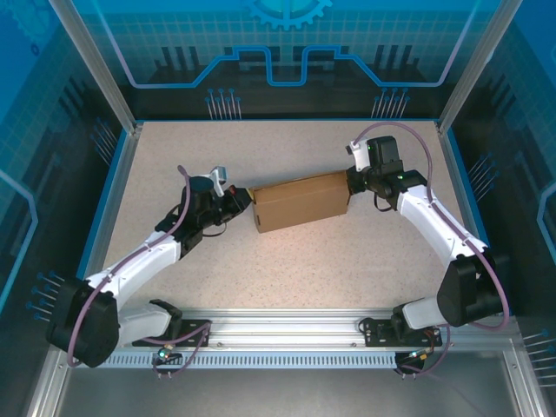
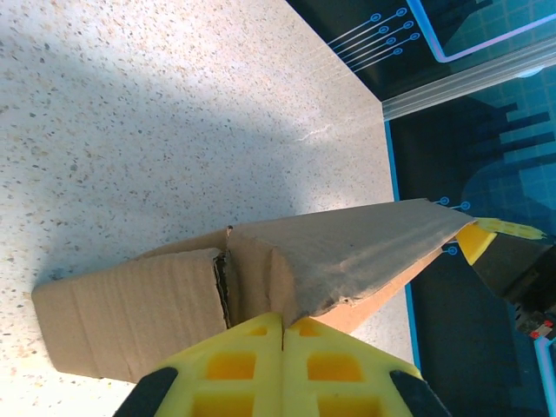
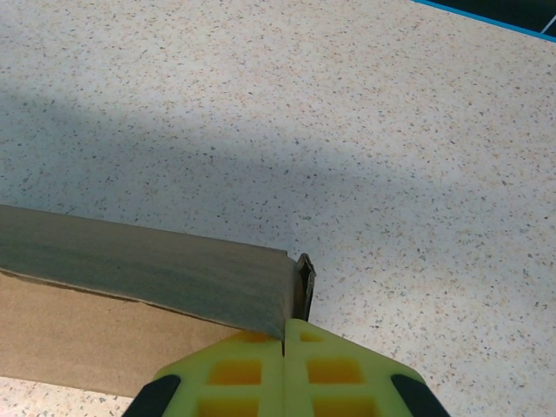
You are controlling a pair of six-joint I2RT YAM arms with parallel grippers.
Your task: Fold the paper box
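Note:
The paper box (image 1: 300,201), plain brown cardboard, lies folded into a closed shallow block in the middle of the table. My left gripper (image 1: 246,199) is at its left end and my right gripper (image 1: 351,187) at its right end. In the left wrist view the yellow gripper (image 2: 283,317) is shut, tips against the box (image 2: 347,252) where the lid flap meets the end wall; a side flap (image 2: 130,308) lies flat to the left. In the right wrist view the gripper (image 3: 284,326) is shut, tips touching the box (image 3: 156,269) at its lid corner.
The speckled table (image 1: 287,269) has bare room in front of and behind the box. A blue rim (image 1: 111,187) borders it, with frame posts at the back corners. An aluminium rail (image 1: 287,328) carries the arm bases at the near edge.

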